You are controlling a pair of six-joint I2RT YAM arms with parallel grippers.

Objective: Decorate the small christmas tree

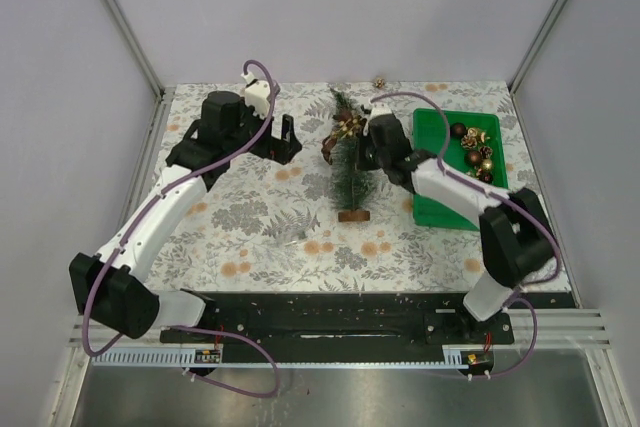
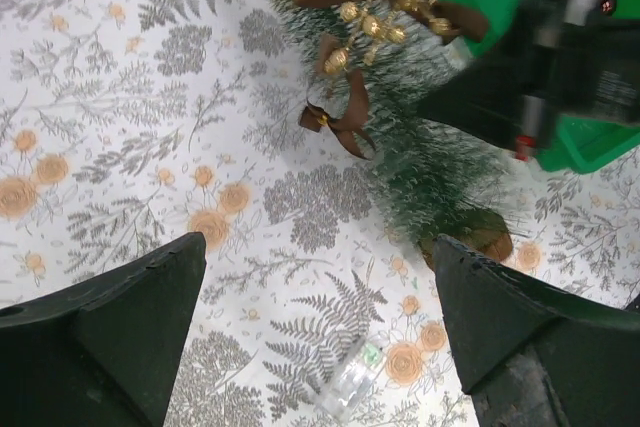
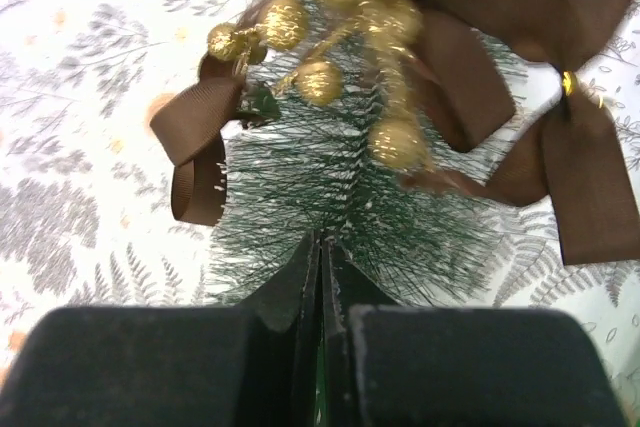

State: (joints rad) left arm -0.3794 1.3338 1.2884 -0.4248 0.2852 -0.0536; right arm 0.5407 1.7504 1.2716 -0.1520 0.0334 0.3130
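Top external view: a floral-print table (image 1: 250,217), with the green tray (image 1: 428,209) on its right half.
Small christmas tree: the small christmas tree (image 1: 352,172) stands on its round wooden base just left of the green tray.
Trimmings: a gold berry sprig (image 3: 385,137) and brown ribbon bows (image 3: 195,137) sit in the upper bristles, on the side away from the green tray.
Tray contents: dark and gold ornaments (image 1: 476,152) lie in the far right corner of the green tray.
Right gripper: the right gripper (image 3: 320,244) reaches from over the green tray's left rim to the tree. Its jaws are pressed together at the bristles, and I cannot tell whether anything thin is pinched.
Left gripper: the left gripper (image 2: 318,257) hangs well left of the green tray, beyond the tree, spread wide and holding nothing.
Stray item: a clear plastic piece (image 2: 350,382) lies on the table, left of the green tray and nearer the arm bases.
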